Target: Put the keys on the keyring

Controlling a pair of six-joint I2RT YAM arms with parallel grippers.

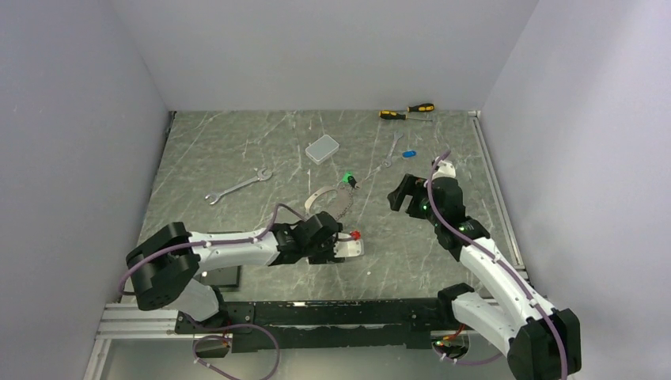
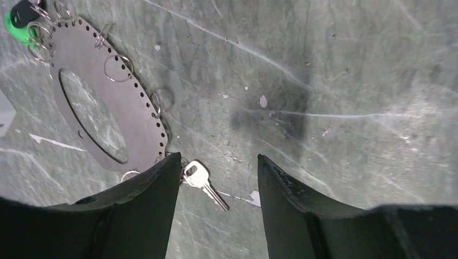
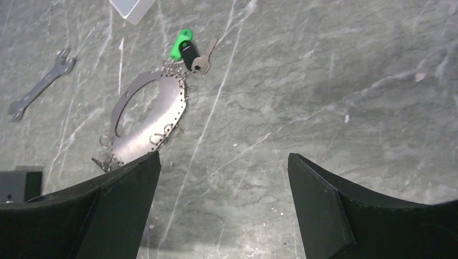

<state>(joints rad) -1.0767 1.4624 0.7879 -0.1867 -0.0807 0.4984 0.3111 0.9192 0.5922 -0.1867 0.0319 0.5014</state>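
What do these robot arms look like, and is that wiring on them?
The left arm and right arm have white shells with black joints. Yes, a mauve cable loops along each. The left gripper and right gripper are matte black, each with two wedge-shaped fingers.

Shiny grey metal keyring (image 2: 141,132), smooth marbled table (image 2: 351,81).

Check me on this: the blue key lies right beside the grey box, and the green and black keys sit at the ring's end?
Not quite. The blue key lies beside the right-hand wrench, well apart from the grey box, as the top view shows. The rest is right.
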